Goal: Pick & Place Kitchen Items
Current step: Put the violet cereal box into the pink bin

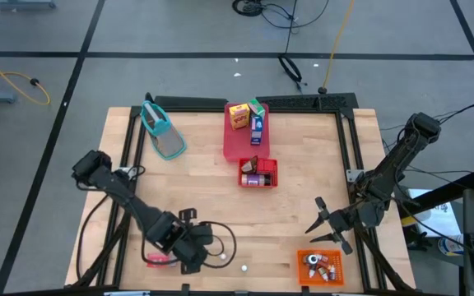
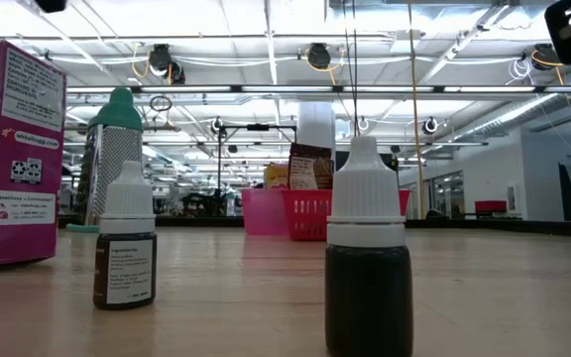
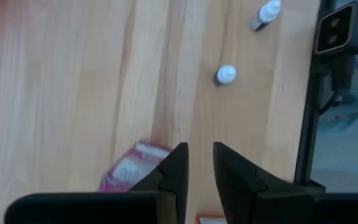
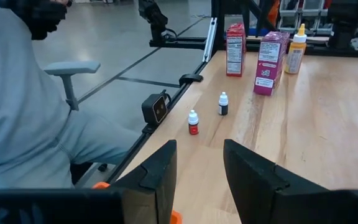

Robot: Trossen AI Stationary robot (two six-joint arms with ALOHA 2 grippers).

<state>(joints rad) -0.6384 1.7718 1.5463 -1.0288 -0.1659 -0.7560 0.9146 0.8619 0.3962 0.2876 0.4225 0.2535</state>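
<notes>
**Left arm poised over pink carton, pick not yet made**

- Left gripper: well above the table near its near edge, left of centre. In the left wrist view its fingers stand slightly parted with a narrow gap, nothing between them.
- A pink carton stands upright on the wood just beside and partly under the left fingertips; it shows as a pink patch in the high view. Judged step: approach to grasp. The next move calls for wider jaws and a shift to centre over the carton before descending.
- Two small white-capped bottles and stand farther out, apart from the fingers.
- Right gripper: waiting near the right edge, fingers partly open and empty, just above the orange bin.
- Red trays at table centre already hold cartons.
</notes>
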